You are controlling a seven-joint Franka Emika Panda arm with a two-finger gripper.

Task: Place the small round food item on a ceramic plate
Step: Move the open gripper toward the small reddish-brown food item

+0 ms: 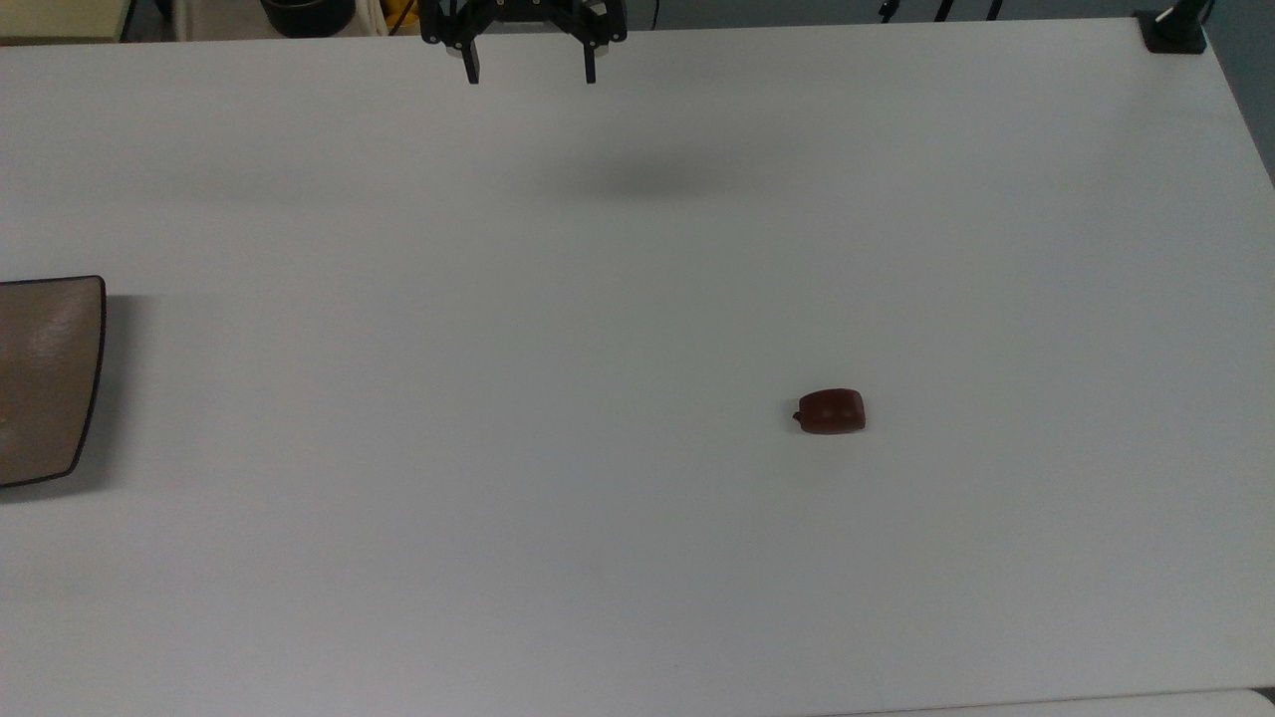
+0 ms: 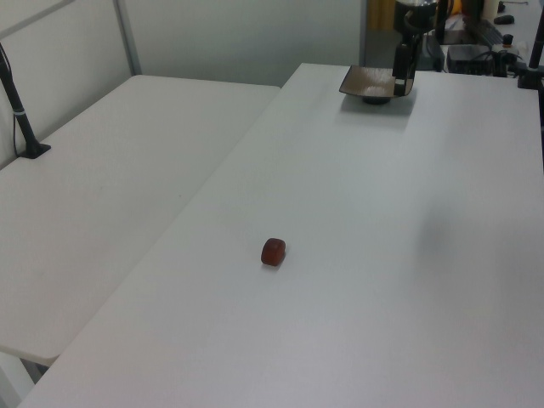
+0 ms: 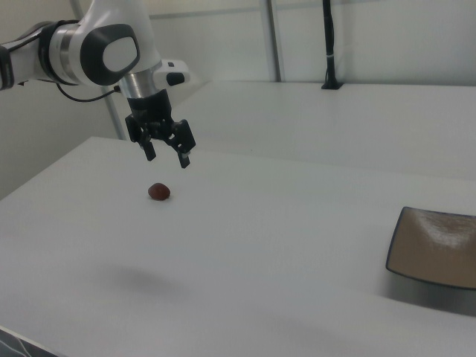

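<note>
We see the arm (image 3: 82, 48) reaching in from the right view's left, its white upper links bent over so that the black wrist points steeply down at the table (image 1: 637, 558). The gripper (image 3: 166, 158) hangs in the air well above the surface (its soft shadow falls on the table below it). Its two fingers (image 3: 149, 152) are spread wide with nothing between them. In the top view the gripper (image 1: 530, 76) sits at the upper edge, fingers pointing toward the table's middle.

The food item (image 1: 831, 411) lies on the bare table, right of centre in the top view, well apart from the gripper; its stem nub points to the top view's left. In the right view the food item (image 3: 158, 192) appears just below the gripper.

The plate (image 1: 45, 383) rests at the top view's left edge, partly cut off, well apart from the food item. In the left view the plate (image 2: 365, 82) stands at the far end of the table, with the gripper (image 2: 401, 75) in front of its right part.
</note>
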